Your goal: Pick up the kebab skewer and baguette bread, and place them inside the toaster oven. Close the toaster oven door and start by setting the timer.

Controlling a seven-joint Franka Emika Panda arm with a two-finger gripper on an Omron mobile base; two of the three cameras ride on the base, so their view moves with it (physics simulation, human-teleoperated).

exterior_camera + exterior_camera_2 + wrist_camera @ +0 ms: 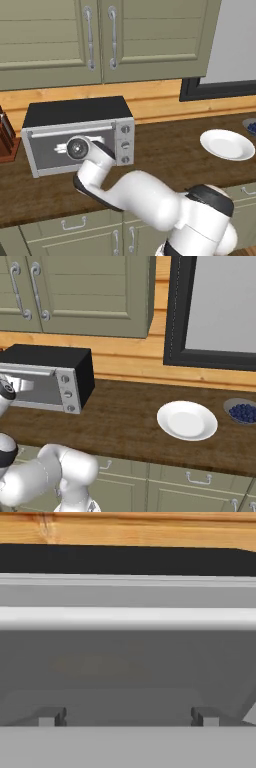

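Observation:
The toaster oven (75,112) (47,358) stands at the left of the wooden counter, silver with a black top. Its toaster oven door (50,152) (128,662) stands upright and shut, the silver bar handle (128,618) running along its top. My gripper (129,717) is open, close in front of the door's lower glass, fingertips (52,717) spread wide and holding nothing. In the left base view my wrist (79,147) covers the middle of the door. The kebab skewer and baguette bread are hidden; a faint orange-brown blur (95,664) shows behind the glass. Three knobs (125,145) (67,393) sit right of the door.
A white plate (227,145) (187,421) lies on the counter to the right, with a bowl of blueberries (243,412) beyond it. A knife block (6,140) stands left of the oven. Wall cabinets (100,35) hang above.

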